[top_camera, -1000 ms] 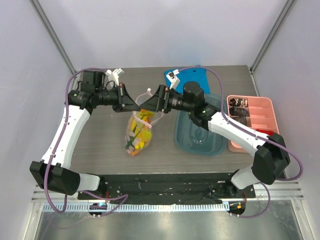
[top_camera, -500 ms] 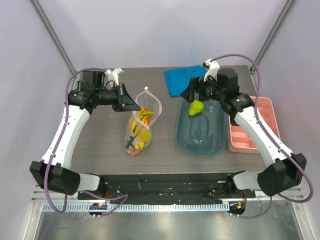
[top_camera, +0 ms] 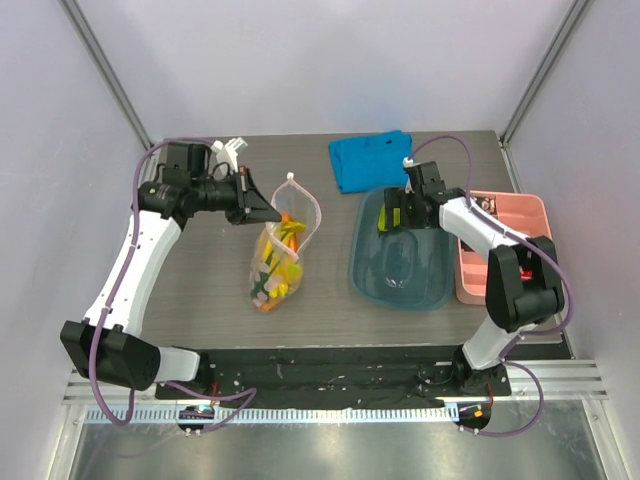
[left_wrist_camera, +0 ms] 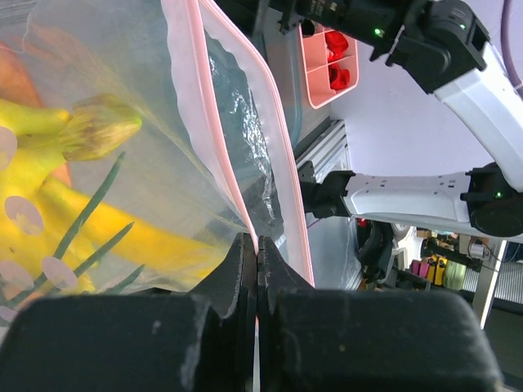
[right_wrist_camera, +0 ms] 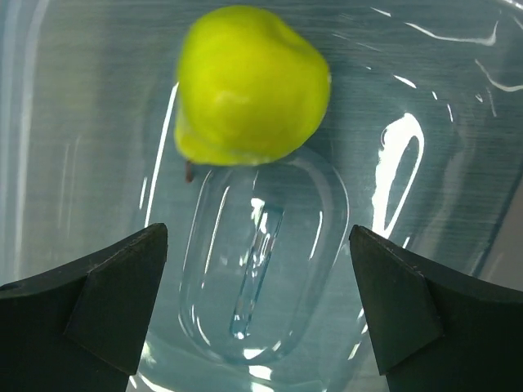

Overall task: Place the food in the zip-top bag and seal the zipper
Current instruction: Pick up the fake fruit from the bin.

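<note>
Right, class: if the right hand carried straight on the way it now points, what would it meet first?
Probably the green pear, in the teal tub just ahead of the open right hand; depth is unclear.

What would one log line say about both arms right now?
left gripper: shut on zip-top bag mouth | right gripper: open above teal tub | green pear: ungripped, in tub | bag: open, banana inside

zip-top bag (left_wrist_camera: pixel 237 114): clear, crinkly, glossy plastic film is being seen
teal tub (right_wrist_camera: pixel 409 82): smooth translucent plastic, light is being reflected
green pear-like fruit (right_wrist_camera: pixel 249 86): smooth, faintly shiny skin is being shown
blue cloth (top_camera: pixel 370 160): matt fabric is being shown
</note>
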